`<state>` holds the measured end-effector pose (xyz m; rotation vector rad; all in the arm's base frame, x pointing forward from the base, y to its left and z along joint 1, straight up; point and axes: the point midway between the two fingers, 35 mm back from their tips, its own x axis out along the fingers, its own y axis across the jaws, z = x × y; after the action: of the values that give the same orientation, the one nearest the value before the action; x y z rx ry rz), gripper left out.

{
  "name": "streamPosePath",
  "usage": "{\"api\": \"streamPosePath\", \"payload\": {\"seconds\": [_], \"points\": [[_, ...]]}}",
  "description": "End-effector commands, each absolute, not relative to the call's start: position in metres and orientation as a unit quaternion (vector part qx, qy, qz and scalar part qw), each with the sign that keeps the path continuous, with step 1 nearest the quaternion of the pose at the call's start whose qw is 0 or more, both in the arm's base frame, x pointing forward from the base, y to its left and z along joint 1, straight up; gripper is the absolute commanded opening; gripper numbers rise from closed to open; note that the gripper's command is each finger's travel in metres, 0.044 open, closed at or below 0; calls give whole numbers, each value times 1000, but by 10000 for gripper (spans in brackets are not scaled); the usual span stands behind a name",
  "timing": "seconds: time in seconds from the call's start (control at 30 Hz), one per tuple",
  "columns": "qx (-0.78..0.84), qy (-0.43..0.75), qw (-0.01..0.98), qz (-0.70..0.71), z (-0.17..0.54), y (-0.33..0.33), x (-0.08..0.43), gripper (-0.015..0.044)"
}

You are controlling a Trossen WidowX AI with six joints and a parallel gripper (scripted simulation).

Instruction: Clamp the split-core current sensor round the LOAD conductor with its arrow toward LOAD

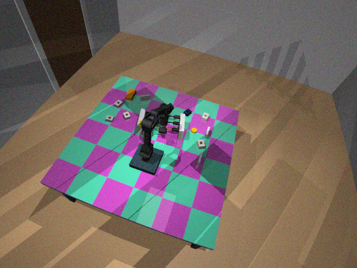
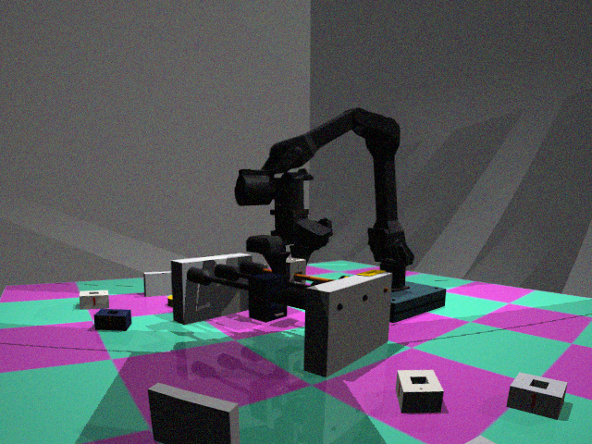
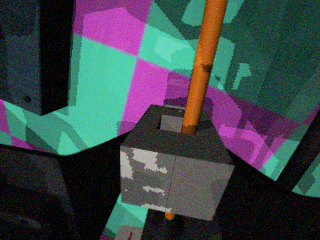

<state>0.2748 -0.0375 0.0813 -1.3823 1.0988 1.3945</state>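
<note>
The pale grey split-core sensor [image 3: 145, 172] [image 2: 297, 267] is round the orange conductor [image 3: 202, 65] [image 1: 168, 128] [image 2: 313, 277], which passes through its window near one side. Its two halves look together, with only a thin seam on the near face; whether it is latched cannot be told. My gripper [image 3: 174, 137] is shut on the sensor, one dark finger on each side. The sensor's arrow is not visible. A yellow marker [image 2: 373, 273] [image 1: 140, 123] sits at one end of the orange conductor; its lettering is unreadable.
Two white upright panels [image 1: 181, 127] [image 2: 353, 320] carry the parallel conductors. A dark blue block [image 2: 267, 298] hangs on a neighbouring dark conductor, close to the gripper. Several pale blocks with square holes [image 2: 419, 391], an orange block [image 1: 130, 94] and a yellow disc [image 1: 193, 130] stand around.
</note>
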Motion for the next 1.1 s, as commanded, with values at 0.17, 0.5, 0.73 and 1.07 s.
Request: {"api": "streamPosePath", "payload": {"seconds": [0.17,0.5,0.73,1.07], "points": [[-555,440,432,559,82,-36,282,0],[-555,440,432,558,82,-36,282,0],[-555,440,432,558,82,-36,282,0],[-555,440,432,558,82,-36,282,0]]}}
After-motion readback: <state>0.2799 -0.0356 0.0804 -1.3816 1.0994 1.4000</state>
